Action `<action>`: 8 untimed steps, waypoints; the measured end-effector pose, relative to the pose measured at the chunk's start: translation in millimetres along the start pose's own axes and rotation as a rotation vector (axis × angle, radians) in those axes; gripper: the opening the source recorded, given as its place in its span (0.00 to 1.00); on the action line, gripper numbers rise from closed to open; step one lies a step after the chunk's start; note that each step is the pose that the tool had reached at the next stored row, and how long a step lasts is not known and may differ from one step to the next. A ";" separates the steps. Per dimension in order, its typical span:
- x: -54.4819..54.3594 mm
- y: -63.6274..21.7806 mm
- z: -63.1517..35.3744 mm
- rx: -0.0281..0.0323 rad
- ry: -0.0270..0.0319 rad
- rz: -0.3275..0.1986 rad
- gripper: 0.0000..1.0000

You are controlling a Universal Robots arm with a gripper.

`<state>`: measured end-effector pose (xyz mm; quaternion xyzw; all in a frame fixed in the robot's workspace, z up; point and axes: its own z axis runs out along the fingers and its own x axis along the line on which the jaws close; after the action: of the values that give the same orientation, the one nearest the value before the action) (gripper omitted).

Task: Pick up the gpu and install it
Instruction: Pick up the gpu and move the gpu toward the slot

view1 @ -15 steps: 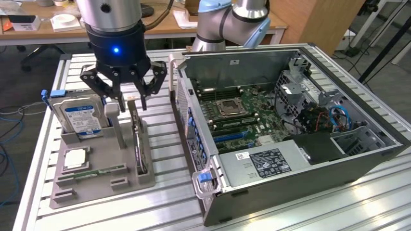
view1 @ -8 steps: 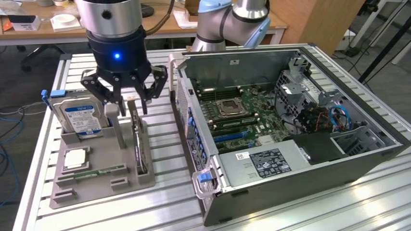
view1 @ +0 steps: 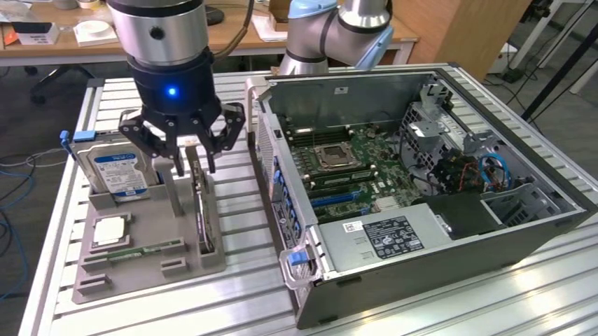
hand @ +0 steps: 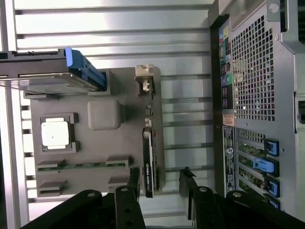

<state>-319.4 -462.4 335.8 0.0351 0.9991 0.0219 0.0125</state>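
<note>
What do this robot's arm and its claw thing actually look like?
The arm is built from shiny silver-grey tubes with rounded light-blue joint covers. Its black wrist section carries a small glowing blue light. The gripper below is black, made of jointed, bolted links that taper into two slim fingers.

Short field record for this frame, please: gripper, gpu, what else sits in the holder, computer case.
gripper: open, straddling one end of the gpu, not closed on it
gpu: edge-on in the grey holder, not installed
also in holder: hard drive, processor, memory stick
computer case: side open, at the exterior view's right
</note>
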 end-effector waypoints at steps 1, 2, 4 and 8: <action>0.0 -0.7 0.7 -0.0001 0.0000 -0.001 0.46; -0.1 -1.4 1.3 -0.0001 0.0000 -0.001 0.46; -0.1 -2.8 2.6 -0.0001 0.0001 -0.002 0.46; -0.3 -5.8 5.0 -0.0002 0.0002 -0.005 0.46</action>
<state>-319.4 -467.9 330.6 0.0327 0.9991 0.0219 0.0125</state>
